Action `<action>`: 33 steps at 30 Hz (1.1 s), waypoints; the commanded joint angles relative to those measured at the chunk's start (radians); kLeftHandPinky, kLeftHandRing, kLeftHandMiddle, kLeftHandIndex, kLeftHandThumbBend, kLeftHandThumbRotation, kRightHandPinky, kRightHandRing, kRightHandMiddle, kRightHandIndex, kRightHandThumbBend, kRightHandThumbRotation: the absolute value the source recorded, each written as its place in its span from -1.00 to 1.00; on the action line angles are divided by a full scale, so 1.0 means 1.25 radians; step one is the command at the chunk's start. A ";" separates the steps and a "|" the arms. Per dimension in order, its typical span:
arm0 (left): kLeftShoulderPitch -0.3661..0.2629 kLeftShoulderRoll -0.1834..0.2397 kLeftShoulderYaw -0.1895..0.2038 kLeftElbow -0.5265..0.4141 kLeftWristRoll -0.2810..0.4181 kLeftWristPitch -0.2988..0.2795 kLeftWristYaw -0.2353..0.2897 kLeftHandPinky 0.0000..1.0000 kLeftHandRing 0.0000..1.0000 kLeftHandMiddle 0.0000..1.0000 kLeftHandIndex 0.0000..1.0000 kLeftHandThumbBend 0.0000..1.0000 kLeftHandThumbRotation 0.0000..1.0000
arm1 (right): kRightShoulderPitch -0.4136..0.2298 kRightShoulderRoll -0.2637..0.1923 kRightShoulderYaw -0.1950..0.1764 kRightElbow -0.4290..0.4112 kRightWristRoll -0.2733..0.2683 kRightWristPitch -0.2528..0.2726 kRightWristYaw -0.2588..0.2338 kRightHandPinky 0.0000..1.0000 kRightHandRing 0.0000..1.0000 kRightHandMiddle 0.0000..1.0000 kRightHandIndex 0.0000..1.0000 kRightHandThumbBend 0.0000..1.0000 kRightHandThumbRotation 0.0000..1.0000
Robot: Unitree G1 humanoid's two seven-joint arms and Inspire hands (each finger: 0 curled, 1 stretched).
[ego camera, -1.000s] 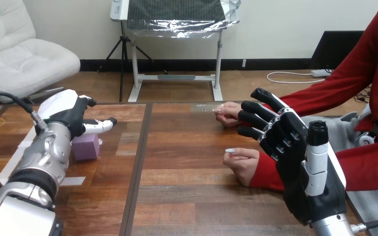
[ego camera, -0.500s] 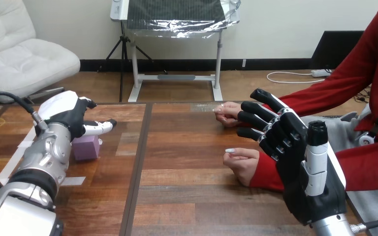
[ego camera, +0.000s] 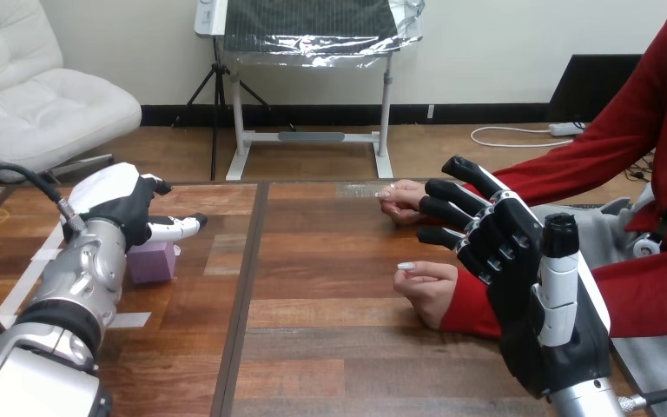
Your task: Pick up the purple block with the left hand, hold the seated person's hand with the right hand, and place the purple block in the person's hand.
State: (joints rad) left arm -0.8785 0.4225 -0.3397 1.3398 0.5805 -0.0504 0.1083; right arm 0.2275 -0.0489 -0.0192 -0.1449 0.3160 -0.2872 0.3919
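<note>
The purple block (ego camera: 153, 262) rests on the table at the left, partly hidden by my left forearm. My left hand (ego camera: 130, 206) hovers just above and behind it, fingers stretched out to the right, open and apart from the block. My right hand (ego camera: 508, 252) is raised at the right with fingers spread, open, holding nothing. The person's near hand (ego camera: 427, 285) lies as a loose fist on the table just left of my right hand; I cannot tell whether they touch. The person's far hand (ego camera: 402, 200) rests further back, behind my right fingers.
The wooden table (ego camera: 313, 347) has a dark seam running front to back left of centre. Pale tape strips (ego camera: 130, 320) lie by my left arm. The person's red sleeves (ego camera: 651, 287) take up the right side.
My left hand has stayed nearly still over the purple block. The right hand and the person's hands have not moved.
</note>
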 commanded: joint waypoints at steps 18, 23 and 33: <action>-0.007 -0.004 -0.008 -0.004 0.001 -0.006 -0.019 0.79 0.78 0.77 0.72 0.18 0.10 | -0.043 -0.010 -0.005 -0.016 0.008 -0.006 0.006 0.44 0.62 0.61 0.71 0.67 0.96; -0.009 -0.005 -0.013 -0.003 0.005 0.000 -0.030 0.81 0.79 0.78 0.72 0.17 0.09 | -0.042 -0.010 -0.005 -0.017 0.010 -0.007 0.006 0.44 0.62 0.61 0.71 0.66 0.96; -0.012 -0.006 -0.015 -0.004 0.005 0.004 -0.047 0.88 0.79 0.77 0.72 0.14 -0.06 | -0.042 -0.010 -0.006 -0.017 0.004 -0.011 0.004 0.43 0.62 0.61 0.71 0.66 0.97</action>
State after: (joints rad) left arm -0.8620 0.4164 -0.3471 1.3413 0.5829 -0.0455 0.0575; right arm 0.2275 -0.0490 -0.0192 -0.1450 0.3161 -0.2872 0.3932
